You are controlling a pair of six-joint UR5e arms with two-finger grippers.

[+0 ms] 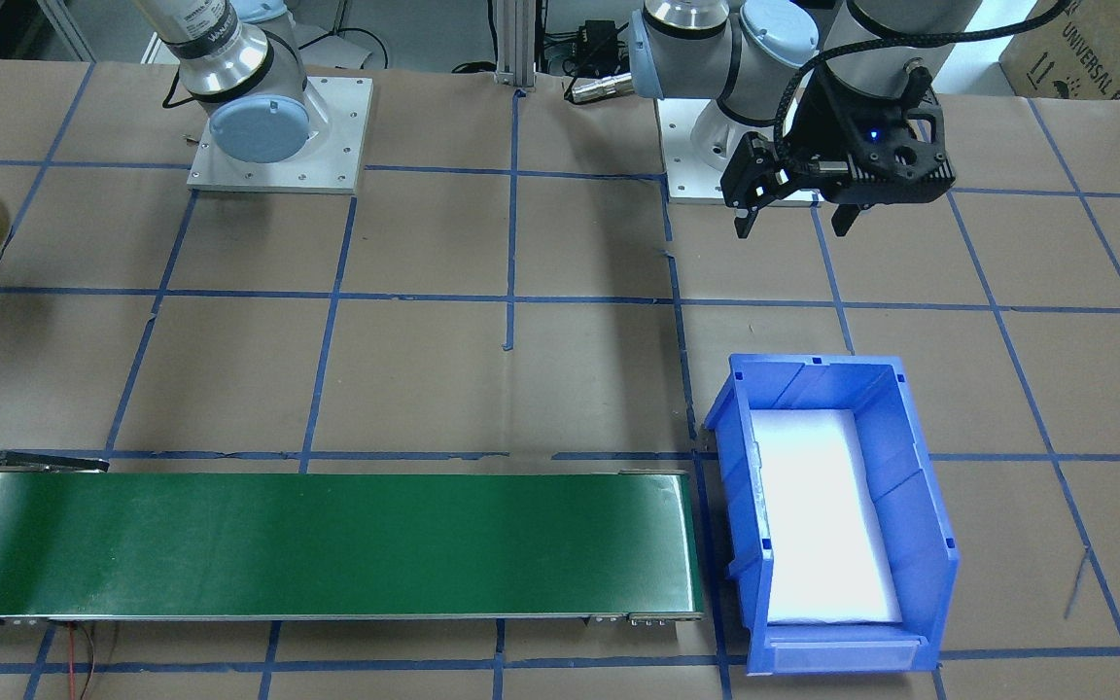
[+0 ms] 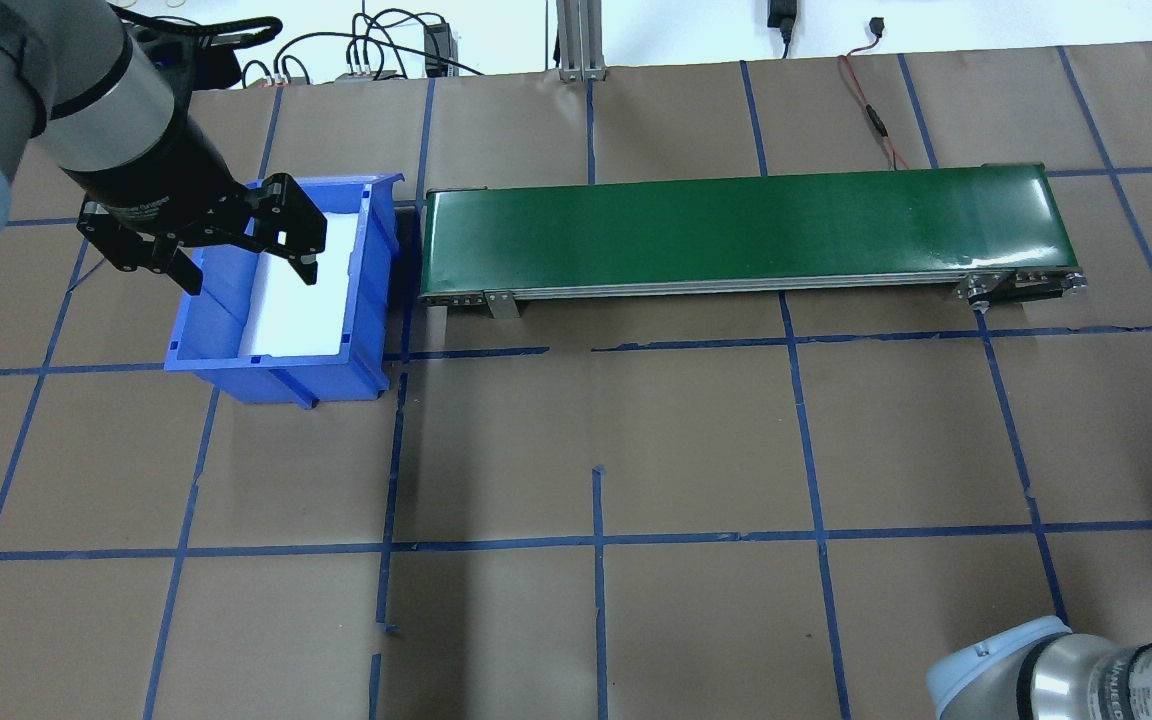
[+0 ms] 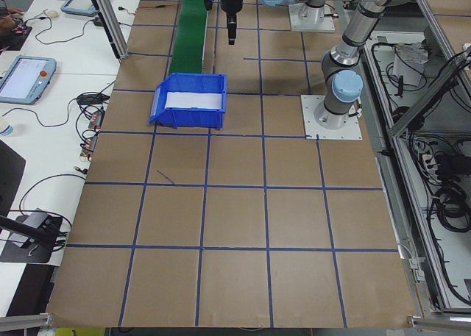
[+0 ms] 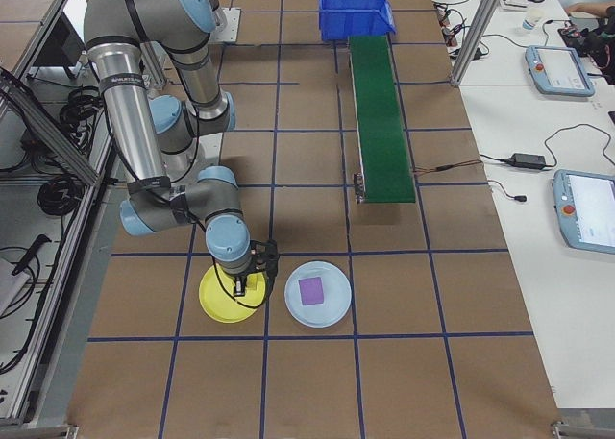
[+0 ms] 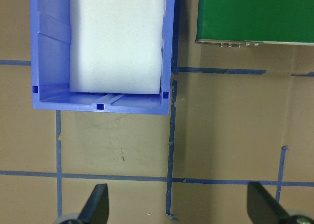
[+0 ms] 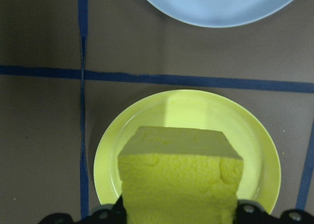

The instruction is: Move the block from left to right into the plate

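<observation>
Holding yellow block (image 6: 180, 185), right end effector (image 4: 246, 283) hangs directly over yellow plate (image 6: 255, 150); you see block gripped between its fingers, above plate centre. Pale blue plate (image 4: 318, 294) with purple block (image 4: 310, 289) sits just beside on worktop (image 2: 696, 440). Left end effector (image 2: 241, 262) spread wide, empty, near blue bin (image 2: 281, 360); green conveyor (image 2: 736, 230) beside bin.
</observation>
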